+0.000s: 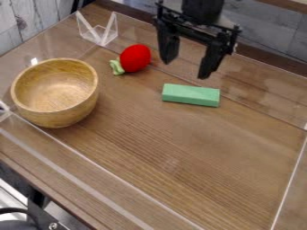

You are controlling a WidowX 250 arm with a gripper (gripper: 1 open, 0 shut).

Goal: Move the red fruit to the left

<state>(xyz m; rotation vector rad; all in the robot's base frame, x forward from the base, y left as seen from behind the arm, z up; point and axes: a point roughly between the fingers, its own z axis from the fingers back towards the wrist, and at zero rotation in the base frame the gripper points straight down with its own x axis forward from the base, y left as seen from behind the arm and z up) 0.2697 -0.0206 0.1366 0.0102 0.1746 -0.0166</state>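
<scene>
The red fruit (pixel 135 57) is a small bright red strawberry-like toy with a green leafy end pointing left. It lies on the wooden table at the back, right of the wooden bowl. My gripper (pixel 189 57) hangs open just right of the fruit, its two black fingers spread wide and nothing between them. The left finger (pixel 170 50) stands a short gap from the fruit, not touching it.
A wooden bowl (pixel 54 91) sits at the left. A flat green rectangular block (pixel 192 94) lies below the gripper. A clear plastic stand (pixel 97 29) is at the back left. A transparent wall (pixel 144 199) rims the table.
</scene>
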